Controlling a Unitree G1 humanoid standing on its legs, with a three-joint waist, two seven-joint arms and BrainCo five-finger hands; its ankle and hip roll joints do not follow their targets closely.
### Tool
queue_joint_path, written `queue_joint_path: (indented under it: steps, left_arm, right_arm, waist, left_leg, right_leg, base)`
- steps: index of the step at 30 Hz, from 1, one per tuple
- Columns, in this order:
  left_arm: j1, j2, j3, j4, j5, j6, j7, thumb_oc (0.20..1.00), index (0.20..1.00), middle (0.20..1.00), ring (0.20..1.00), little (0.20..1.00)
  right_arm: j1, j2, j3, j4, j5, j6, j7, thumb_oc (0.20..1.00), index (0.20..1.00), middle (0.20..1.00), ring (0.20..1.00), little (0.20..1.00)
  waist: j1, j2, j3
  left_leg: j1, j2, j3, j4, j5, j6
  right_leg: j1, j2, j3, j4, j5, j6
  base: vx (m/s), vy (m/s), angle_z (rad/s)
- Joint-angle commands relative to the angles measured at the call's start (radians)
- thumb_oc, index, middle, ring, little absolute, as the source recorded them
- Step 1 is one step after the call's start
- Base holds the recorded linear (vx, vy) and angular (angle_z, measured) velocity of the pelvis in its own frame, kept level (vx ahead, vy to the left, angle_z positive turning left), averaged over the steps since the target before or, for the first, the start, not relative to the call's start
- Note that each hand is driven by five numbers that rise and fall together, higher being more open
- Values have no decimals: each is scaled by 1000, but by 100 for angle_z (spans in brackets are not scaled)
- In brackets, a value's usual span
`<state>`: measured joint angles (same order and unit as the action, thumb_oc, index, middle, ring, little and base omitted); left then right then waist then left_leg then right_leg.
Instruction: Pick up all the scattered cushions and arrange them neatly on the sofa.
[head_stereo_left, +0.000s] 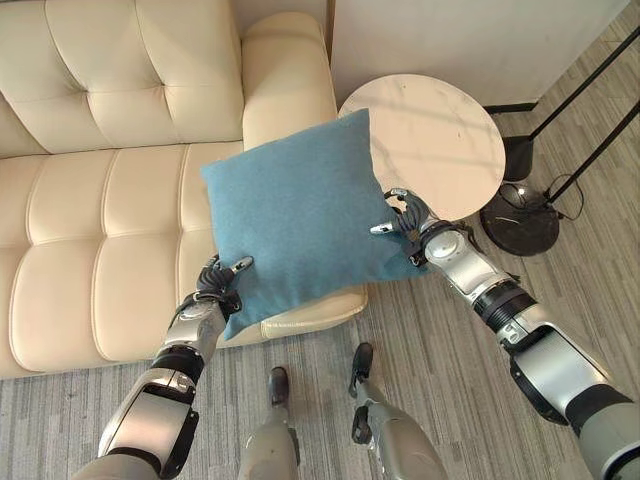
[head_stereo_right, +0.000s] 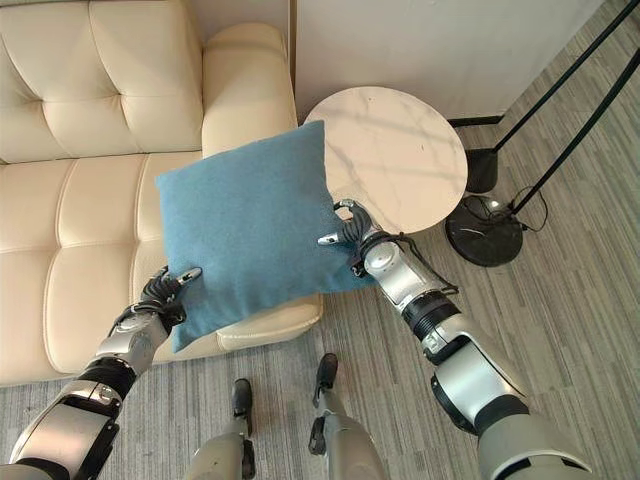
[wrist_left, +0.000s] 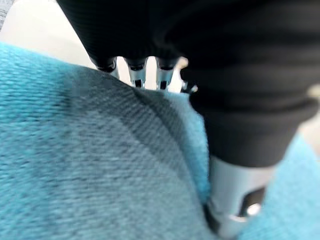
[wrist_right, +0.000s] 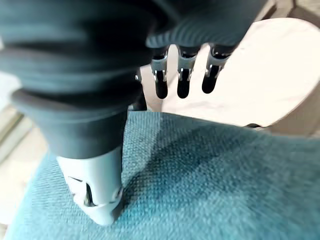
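While the blue cushion hangs above the sofa seat's front corner, pinched at opposite edges by the left hand and right hand, the robot should carry it level toward the backrest before loosening both pinches together.

A round side table with a pale marbled top stands on grey striped carpet. Just beyond the table, a white wall rises, with a dark skirting strip at its foot. Beside the table, on the carpet, sit two black lamp bases, one round, each with a thin black pole slanting up and away.
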<state>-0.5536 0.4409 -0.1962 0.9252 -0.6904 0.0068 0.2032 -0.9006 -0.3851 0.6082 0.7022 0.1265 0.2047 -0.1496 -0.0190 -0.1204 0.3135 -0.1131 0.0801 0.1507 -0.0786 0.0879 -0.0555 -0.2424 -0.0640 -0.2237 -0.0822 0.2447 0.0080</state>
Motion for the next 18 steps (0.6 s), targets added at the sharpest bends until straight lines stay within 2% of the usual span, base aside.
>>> queue_joint_path:
  steps: [1, 8, 10, 13, 14, 18]
  left_arm:
    - [-36, 17, -45, -28, 12, -36, -4, 1000, 1000, 1000, 1000, 1000]
    - [-68, -75, -88, -23, -5, -39, 5, 1000, 1000, 1000, 1000, 1000]
    - [-82, -139, -121, -14, -17, -41, 21, 1000, 1000, 1000, 1000, 1000]
    - [-66, -207, -118, -48, -42, -55, 37, 1000, 1000, 1000, 1000, 1000]
    - [-67, -235, -116, -47, -49, -67, 46, 1000, 1000, 1000, 1000, 1000]
    - [-84, -249, -138, -90, -18, -97, 75, 1000, 1000, 1000, 1000, 1000]
  right_arm:
    - [0, 56, -29, 48, -11, -21, 0, 1000, 1000, 1000, 1000, 1000]
    - [77, 161, -19, 164, 7, -17, 4, 1000, 1000, 1000, 1000, 1000]
    - [129, 213, -22, 194, 34, -24, -11, 1000, 1000, 1000, 1000, 1000]
    - [243, 275, -90, 67, 229, -106, -56, 1000, 1000, 1000, 1000, 1000]
    - [273, 301, -100, 39, 319, -152, -56, 1000, 1000, 1000, 1000, 1000]
    - [275, 300, -94, 9, 349, -198, -78, 1000, 1000, 1000, 1000, 1000]
  waist:
    - [8, -18, -35]
    - [18, -21, -10]
    - [25, -20, 8]
    - [24, -15, 36]
    - [25, -10, 50]
    - [24, -2, 66]
  left_leg:
    - [-21, -2, 25, 33, -63, 6]
    - [-33, -5, 10, 33, -60, 7]
    - [-46, -6, 2, 36, -55, 6]
    - [-59, -6, 0, 37, -50, 6]
    - [-64, -4, 2, 41, -51, 4]
    - [-79, -1, 0, 43, -47, 0]
  right_leg:
    - [81, -66, 47, 47, -215, 122]
    - [75, -66, 39, 52, -216, 118]
    - [67, -68, 32, 58, -217, 116]
    - [49, -68, 35, 65, -215, 116]
    - [44, -69, 35, 68, -216, 116]
    - [31, -71, 29, 66, -213, 117]
  base:
    - [2, 0, -3]
    - [-8, -12, 2]
    - [-21, -33, 9]
    - [-24, -3, 11]
    - [-13, 4, 8]
    - [-5, -2, 2]
